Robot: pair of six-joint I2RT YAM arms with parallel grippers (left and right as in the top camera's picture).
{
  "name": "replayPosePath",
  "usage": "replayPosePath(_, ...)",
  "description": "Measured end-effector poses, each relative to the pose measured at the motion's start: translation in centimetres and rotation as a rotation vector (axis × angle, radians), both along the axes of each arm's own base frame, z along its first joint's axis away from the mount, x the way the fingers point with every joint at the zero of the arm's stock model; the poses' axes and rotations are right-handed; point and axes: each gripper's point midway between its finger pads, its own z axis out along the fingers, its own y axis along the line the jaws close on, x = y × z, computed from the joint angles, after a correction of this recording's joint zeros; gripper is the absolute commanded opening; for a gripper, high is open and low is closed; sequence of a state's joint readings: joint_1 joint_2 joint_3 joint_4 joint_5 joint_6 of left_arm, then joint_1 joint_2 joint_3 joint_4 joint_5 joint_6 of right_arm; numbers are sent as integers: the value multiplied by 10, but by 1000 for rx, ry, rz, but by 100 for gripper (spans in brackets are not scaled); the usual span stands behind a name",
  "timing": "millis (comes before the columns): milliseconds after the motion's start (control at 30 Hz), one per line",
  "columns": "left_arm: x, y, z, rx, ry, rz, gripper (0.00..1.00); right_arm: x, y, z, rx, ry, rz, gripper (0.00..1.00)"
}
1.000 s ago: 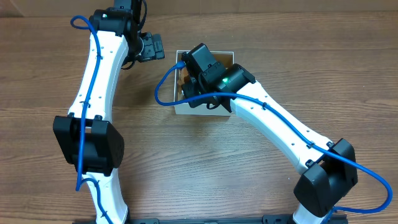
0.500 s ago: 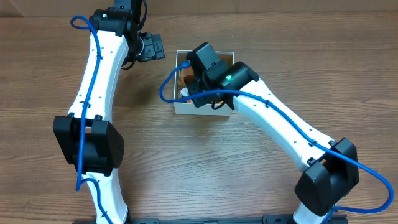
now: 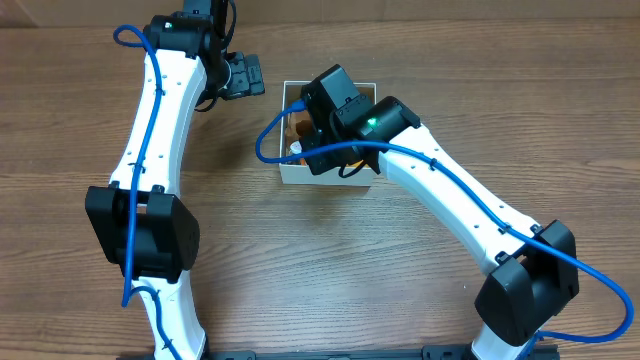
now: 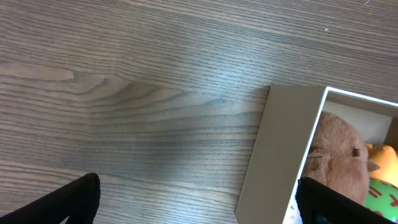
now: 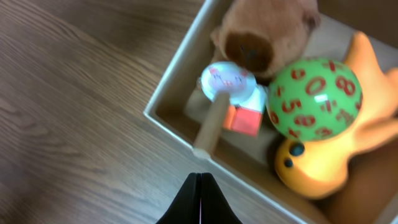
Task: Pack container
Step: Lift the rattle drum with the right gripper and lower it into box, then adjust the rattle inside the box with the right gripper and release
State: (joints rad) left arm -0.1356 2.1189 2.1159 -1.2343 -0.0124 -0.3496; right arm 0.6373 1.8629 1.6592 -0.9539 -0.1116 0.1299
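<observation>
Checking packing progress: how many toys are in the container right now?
4 in the container: brown plush at the back, green numbered ball beside it, orange toy partly under the ball, wooden-handled toy by the near wall. Others may be hidden beneath.

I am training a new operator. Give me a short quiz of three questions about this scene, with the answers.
1. True or false: the right gripper is shut and holds nothing.
2. Which toy lies in the box? A) a blue car B) a green ball with red numbers C) a red cup
3. Which gripper hangs open beside the box, over the table?
Key: 1 true; 2 B; 3 the left gripper.
</observation>
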Motion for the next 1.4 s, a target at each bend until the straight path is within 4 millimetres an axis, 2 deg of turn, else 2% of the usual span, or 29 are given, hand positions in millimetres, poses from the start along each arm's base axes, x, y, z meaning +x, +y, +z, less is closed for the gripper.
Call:
replayPosePath(233,0,0,0,0,0,0,100,-7,7,-23,35,38,25,4)
replayPosePath(400,0,0,0,0,0,0,100,-8,16,-22,80,50,48,4)
replayPosePath(733,0,0,0,0,0,0,100,-12,22,-26,89,69,64,4)
replayPosePath(1000,0,0,0,0,0,0,100,-11,22,-58,45,120,58,4)
replayPosePath(1400,0,0,0,0,0,0,100,-7,11,-61,26,129,34,4)
